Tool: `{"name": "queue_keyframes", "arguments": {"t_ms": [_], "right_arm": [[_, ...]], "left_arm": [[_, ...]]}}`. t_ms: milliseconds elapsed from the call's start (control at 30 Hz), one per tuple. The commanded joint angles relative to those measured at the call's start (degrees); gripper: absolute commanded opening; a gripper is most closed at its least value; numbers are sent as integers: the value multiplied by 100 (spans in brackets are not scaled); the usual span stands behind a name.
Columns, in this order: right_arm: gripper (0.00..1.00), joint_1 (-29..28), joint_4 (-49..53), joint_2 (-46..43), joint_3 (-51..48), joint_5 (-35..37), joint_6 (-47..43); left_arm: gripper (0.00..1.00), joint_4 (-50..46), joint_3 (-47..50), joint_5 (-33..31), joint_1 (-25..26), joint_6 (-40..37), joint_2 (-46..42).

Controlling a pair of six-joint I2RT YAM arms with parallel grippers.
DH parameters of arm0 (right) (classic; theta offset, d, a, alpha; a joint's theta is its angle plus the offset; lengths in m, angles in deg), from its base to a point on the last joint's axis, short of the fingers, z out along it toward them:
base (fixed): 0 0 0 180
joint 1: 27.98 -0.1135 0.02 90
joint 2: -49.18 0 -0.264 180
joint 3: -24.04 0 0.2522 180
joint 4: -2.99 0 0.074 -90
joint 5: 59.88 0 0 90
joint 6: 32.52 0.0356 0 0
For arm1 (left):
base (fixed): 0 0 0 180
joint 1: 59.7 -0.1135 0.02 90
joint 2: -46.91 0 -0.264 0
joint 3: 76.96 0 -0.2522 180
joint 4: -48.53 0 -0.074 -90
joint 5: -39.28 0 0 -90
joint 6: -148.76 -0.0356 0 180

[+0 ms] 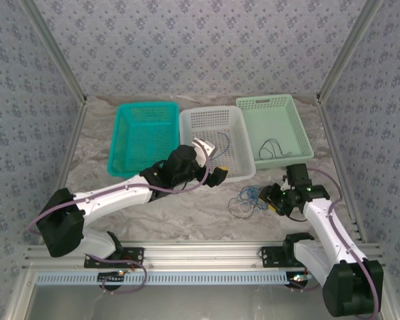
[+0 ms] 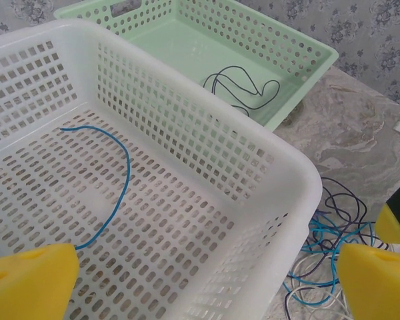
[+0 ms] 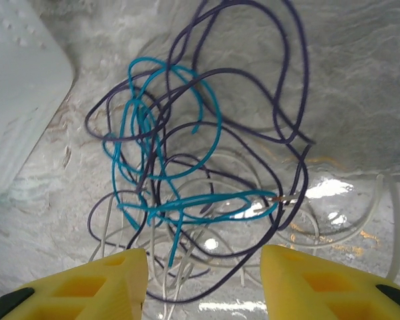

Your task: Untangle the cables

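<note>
while one blue cable (image 2: 113, 193) lies in white basket (image 2: 200, 140) and one black cable (image 2: 243, 87) in green basket (image 2: 180, 50), tangle (image 3: 193, 173) of blue, dark, pale wires sits unsorted on table (image 1: 187, 213), right of centre. right gripper (image 3: 203, 280) half open astride tangle, holding nothing; left gripper (image 2: 203, 287) wide open, empty, over white basket. interlocked loops obstruct single-wire pick.

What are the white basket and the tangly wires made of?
The white holed basket looks like moulded plastic, smooth and slightly shiny, with rows of slots. The thin blue, dark and pale wires seem plastic-coated: glossy, floppy loops, their insides unseen.
</note>
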Motion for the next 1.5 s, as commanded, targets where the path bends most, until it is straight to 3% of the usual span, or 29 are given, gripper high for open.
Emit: {"name": "queue_keyframes", "arguments": {"t_ms": [0, 367, 900, 1467], "right_arm": [[49, 58, -346, -47, -157, -205, 418], [50, 523, -473, -333, -246, -413, 724], [43, 696, -857, -172, -639, -510, 1044], [33, 776, -1539, 500, -864, -511, 1094]], "left_arm": [[99, 215, -3, -9, -42, -65, -49], [99, 255, 75, -9, -43, -69, -54], [100, 358, 119, -13, -60, -77, -5], [99, 363, 133, 0, -95, -129, -35]]}}
